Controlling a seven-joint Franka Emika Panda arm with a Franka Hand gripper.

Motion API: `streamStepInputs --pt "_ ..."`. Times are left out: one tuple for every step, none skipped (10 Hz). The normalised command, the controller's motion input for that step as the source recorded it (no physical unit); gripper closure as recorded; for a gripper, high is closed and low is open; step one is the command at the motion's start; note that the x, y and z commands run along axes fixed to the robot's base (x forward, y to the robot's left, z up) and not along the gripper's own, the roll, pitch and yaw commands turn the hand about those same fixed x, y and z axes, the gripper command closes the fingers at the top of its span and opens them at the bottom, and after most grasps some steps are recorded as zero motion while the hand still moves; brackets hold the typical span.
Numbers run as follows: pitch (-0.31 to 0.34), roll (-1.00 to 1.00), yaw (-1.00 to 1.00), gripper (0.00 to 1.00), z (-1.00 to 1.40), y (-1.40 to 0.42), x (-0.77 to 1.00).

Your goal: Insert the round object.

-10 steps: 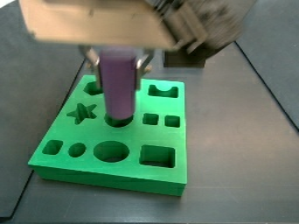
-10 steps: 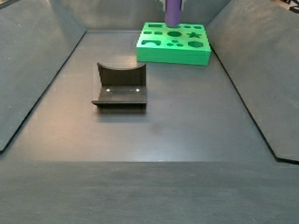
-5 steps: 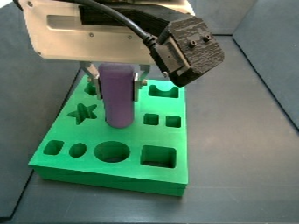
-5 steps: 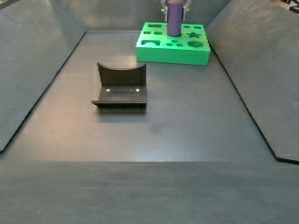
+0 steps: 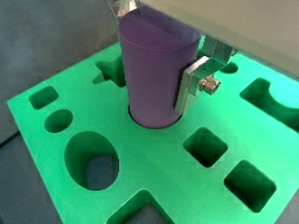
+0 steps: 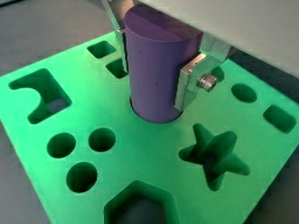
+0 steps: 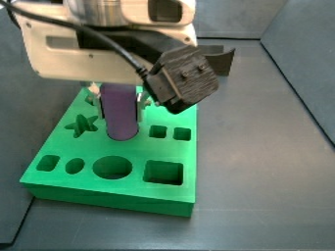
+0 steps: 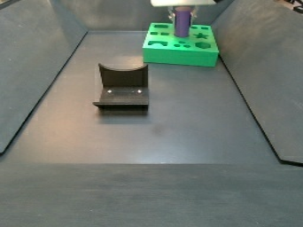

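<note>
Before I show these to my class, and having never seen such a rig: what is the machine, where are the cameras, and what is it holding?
It is a robot arm that ends in a gripper with two flat silver fingers. Two pictures come from cameras on its wrist, looking down past the fingers. Two come from cameras fixed beside the table.

On the dark floor lies a green board cut with holes of different shapes: round, square, star. Apart from it stands a dark L-shaped fixture, part of the rig.

The gripper is over the board, with a purple cylinder peg upright between its fingers. In both wrist views the peg's lower end sits in a round hole. Whether the fingers press on it I cannot tell.
</note>
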Motion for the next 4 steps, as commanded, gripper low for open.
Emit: streamStepInputs --pt "-0.051 0.05 0.0 1.0 -1.0 0.0 0.0" --pt "-0.077 0.05 0.0 1.0 -1.0 -0.01 0.0" --pt "-0.27 -0.12 0.0 1.0 -0.62 -0.01 -0.07" --pt "-0.394 0.09 0.21 1.0 -0.45 -0.32 -0.33"
